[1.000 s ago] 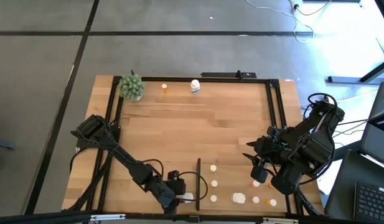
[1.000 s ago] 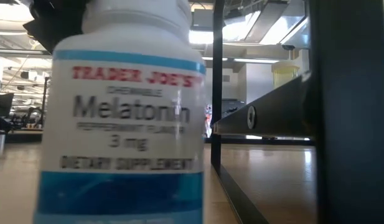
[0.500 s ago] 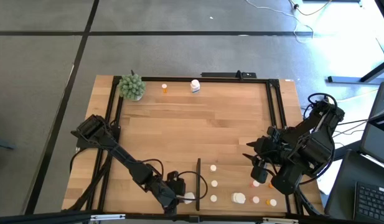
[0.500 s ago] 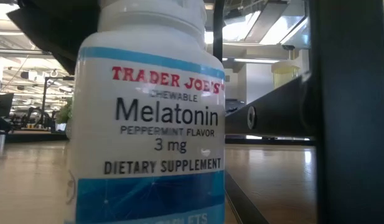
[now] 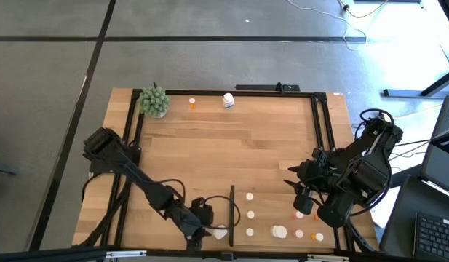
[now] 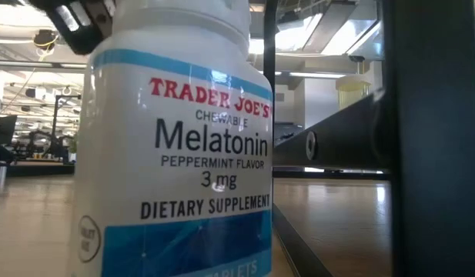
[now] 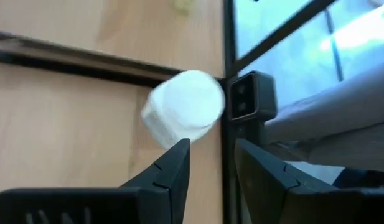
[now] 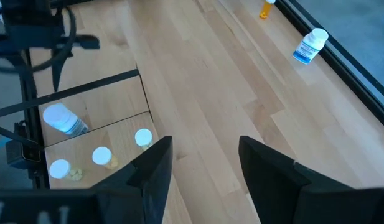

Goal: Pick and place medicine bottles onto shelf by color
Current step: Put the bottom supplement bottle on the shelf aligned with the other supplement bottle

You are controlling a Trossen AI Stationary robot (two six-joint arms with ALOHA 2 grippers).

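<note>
A white medicine bottle (image 5: 220,233) with a blue label (image 6: 175,154) stands upright on the wood at the table's near edge, left of the shelf's black strip (image 5: 231,211). My left gripper (image 7: 211,146) hovers open just short of it, with its white cap (image 7: 190,102) beyond the fingertips and nothing between them. Several white bottles (image 5: 249,215) and small orange ones (image 5: 299,215) stand on the shelf (image 5: 271,211). My right gripper (image 5: 300,200) waits open above the shelf's right side.
At the far edge are a green spiky plant ball (image 5: 154,100), an orange bottle (image 5: 192,103) and a white bottle standing upright. A black metal frame (image 5: 322,131) runs round the table, with a corner bracket (image 7: 251,99) beside the near bottle.
My left gripper has risen and drawn back from the white bottle toward the table's left. The bottle has shifted slightly toward the right and now stands still and upright. My right arm has kept still.
</note>
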